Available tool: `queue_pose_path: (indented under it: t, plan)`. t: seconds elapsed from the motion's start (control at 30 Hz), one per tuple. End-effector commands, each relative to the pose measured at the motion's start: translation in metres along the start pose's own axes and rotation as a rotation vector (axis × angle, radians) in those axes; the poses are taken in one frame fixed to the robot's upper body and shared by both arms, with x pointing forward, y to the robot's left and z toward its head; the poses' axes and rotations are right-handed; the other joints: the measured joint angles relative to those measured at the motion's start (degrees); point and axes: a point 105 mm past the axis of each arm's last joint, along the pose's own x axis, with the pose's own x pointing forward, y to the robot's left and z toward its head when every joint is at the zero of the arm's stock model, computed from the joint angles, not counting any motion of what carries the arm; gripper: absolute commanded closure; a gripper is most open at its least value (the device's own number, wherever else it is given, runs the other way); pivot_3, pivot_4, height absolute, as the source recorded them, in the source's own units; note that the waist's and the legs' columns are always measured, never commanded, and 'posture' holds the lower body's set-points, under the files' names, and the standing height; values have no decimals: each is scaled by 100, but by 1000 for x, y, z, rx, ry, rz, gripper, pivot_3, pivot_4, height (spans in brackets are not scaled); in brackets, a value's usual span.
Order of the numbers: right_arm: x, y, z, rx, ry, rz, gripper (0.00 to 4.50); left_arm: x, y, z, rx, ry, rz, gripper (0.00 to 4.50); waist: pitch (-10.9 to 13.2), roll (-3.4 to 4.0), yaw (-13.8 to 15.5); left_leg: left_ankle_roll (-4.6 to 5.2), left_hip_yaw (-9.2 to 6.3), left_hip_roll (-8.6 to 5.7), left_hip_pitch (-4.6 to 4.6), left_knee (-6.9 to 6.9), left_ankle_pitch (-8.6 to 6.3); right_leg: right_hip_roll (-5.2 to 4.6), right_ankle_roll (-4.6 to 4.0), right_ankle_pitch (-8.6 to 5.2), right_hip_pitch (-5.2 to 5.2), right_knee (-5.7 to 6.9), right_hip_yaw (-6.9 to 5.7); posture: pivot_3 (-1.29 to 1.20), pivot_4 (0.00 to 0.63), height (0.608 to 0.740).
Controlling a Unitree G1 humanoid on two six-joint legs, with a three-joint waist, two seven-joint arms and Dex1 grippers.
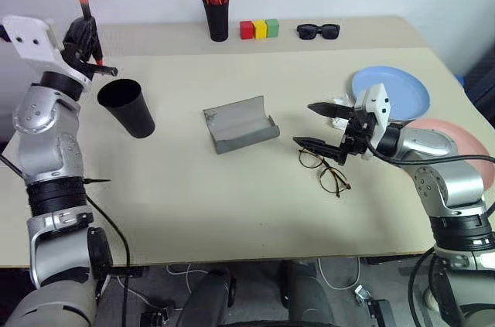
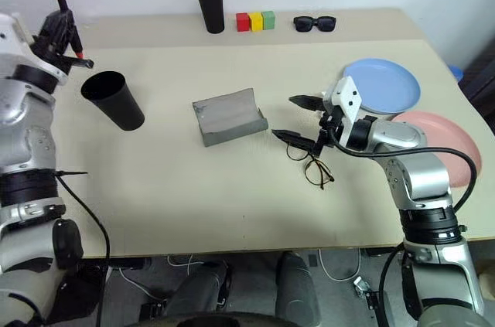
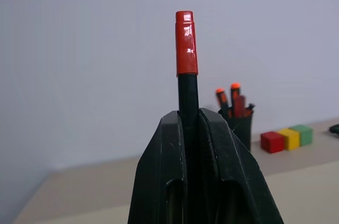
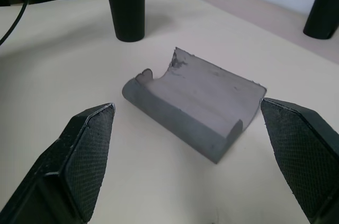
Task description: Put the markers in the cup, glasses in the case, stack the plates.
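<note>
My left gripper (image 1: 85, 37) is raised at the far left, shut on a black marker (image 3: 186, 44) whose red cap points up. It is above and just left of the wide black cup (image 1: 128, 107), which stands upright. The grey case (image 1: 240, 124) lies open at mid-table. Thin wire-frame glasses (image 1: 323, 171) rest on the table to the right of it. My right gripper (image 1: 303, 124) hangs open just above the glasses, pointing at the case (image 4: 196, 97). The light blue plate (image 1: 394, 89) and the pink plate (image 1: 460, 145) lie side by side at the right, the pink one partly behind my right arm.
At the back stand a narrow black pen holder (image 1: 217, 14) with orange-capped pens, red, yellow and green blocks (image 1: 258, 29), and black sunglasses (image 1: 318, 31). The table's front edge (image 1: 232, 253) runs close to me.
</note>
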Motion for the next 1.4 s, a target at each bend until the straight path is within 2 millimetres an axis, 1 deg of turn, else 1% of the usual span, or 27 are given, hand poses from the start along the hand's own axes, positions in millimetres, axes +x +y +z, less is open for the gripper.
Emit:
queue_pose_path:
  t: [0.03, 0.13, 0.27, 0.37, 0.47, 0.57, 0.63, 0.67, 0.7, 0.77, 0.87, 0.9, 0.97, 1.03, 1.1, 1.17, 1.23, 1.3, 1.4]
  plan:
    - [-2, -1, 12, -48, -28, -3, 0, -6, 7, -2, 19, -47, 49, 4443, -1, -3, -4, 0, -1, 0, -1, 0, 0, 1, 0, 1, 0, -1, 0, 0, 150, 740]
    - [-5, -1, 11, -45, -22, -8, 0, -14, 4, -17, 24, -30, 52, 4443, -1, -2, -18, 0, 2, 3, 0, 0, 0, 3, -1, 2, -1, -1, 0, 0, 150, 740]
    - [-5, -2, 10, -46, -19, -11, 0, -17, -2, -29, 5, -10, 23, 4443, -1, -2, -13, 0, 3, 8, 0, 0, 0, 7, -5, 6, -1, -1, 0, 0, 150, 740]
    - [-4, -2, 10, -48, -21, -13, 0, -20, -4, -35, 0, 8, 10, 4443, -1, -2, -12, 10, 3, 9, 1, 0, -6, 8, -6, 8, -1, 0, 0, 0, 150, 740]
    - [-4, -2, 10, -51, -20, -14, 0, -22, -7, -33, -20, 1, -10, 3240, -1, -2, -15, 13, 3, 10, 2, 0, -7, 10, -6, 8, -1, 0, 0, 0, 150, 740]
    - [-4, -3, 9, -53, -19, -14, 0, -22, -10, -31, -22, -6, -24, 1822, -1, -2, -15, 10, 3, 11, 1, 0, -5, 10, -6, 8, -1, 0, 0, 0, 150, 740]
    - [-4, -3, 9, -54, -20, -16, 0, -21, -14, -27, -23, -15, -46, 769, -1, -2, -12, 9, 3, 11, 1, 0, -5, 10, -7, 8, -1, 0, 0, 0, 150, 740]
    - [-4, -3, 9, -56, -20, -17, 0, -20, -18, -24, -16, -23, -66, 357, -1, -2, -12, 10, 3, 11, 1, 0, -6, 10, -6, 8, -1, 0, 0, 0, 150, 740]
    - [-4, -4, 10, -57, -21, -19, 0, -19, -23, -20, -19, -30, -94, 44, -1, -2, -12, 10, 3, 11, 1, 0, -6, 10, -7, 8, -1, 0, 0, 0, 150, 740]
    - [-4, -4, 10, -57, -23, -22, 0, -17, -35, -14, -55, -33, -162, 44, -1, -2, -13, 10, 3, 11, 1, 0, -6, 10, -7, 8, -1, 0, 0, 0, 150, 740]
    - [-5, -6, 10, -59, -20, -30, 0, -19, -92, -6, -168, 35, -477, 44, -1, -2, -2, 21, 3, 11, 0, 1, -12, 10, -7, 8, 0, 1, 0, 0, 150, 740]
    - [-6, -6, 9, -58, -20, -32, 0, -24, -113, -8, -207, 95, -599, 44, -1, -2, -1, 26, 3, 11, -1, 4, -14, 10, -7, 8, 0, 2, 0, 0, 150, 740]
    - [-6, -8, 9, -59, -19, -38, 0, -39, -143, -15, -230, 203, -804, 44, -1, -2, -18, 28, 3, 10, 0, 6, -15, 10, -6, 8, 2, 2, 0, 0, 150, 740]
    - [-10, -11, 5, -57, -14, -48, 0, -50, -165, -29, -230, 298, -934, 44, -3, 2, -44, 28, 5, 11, 3, 6, -16, 12, -6, 8, 2, 4, 1, 0, 150, 740]
    - [-15, -14, 0, -63, -4, -57, 0, -52, -176, -39, -230, 348, -984, 44, -4, 3, -63, 28, 6, 11, 6, 4, -16, 16, -7, 8, 2, 5, 1, 0, 150, 740]
    - [-17, -16, -1, -65, -7, -70, 0, -52, -191, -63, -205, 445, -1011, 44, -4, 3, -63, 28, 7, 13, 5, 4, -16, 25, -13, 12, 2, 2, 1, 0, 150, 740]
    - [-19, -17, 0, -73, -8, -79, 0, -53, -202, -82, -175, 530, -1025, 44, -4, 3, -45, 27, 6, 14, 5, 4, -15, 33, -20, 16, 2, 2, 1, 0, 150, 740]
    - [-20, -15, 0, -75, -9, -85, 0, -50, -210, -91, -149, 556, -1029, 44, -4, 3, -55, 26, 7, 16, 6, 4, -14, 34, -22, 18, 2, 0, 1, 0, 150, 740]
    - [-21, -12, 1, -79, -10, -92, 0, -50, -226, -96, -157, 588, -1061, 44, -3, 3, -49, 25, 6, 18, 3, 3, -14, 34, -22, 18, 0, -1, 2, 0, 150, 740]
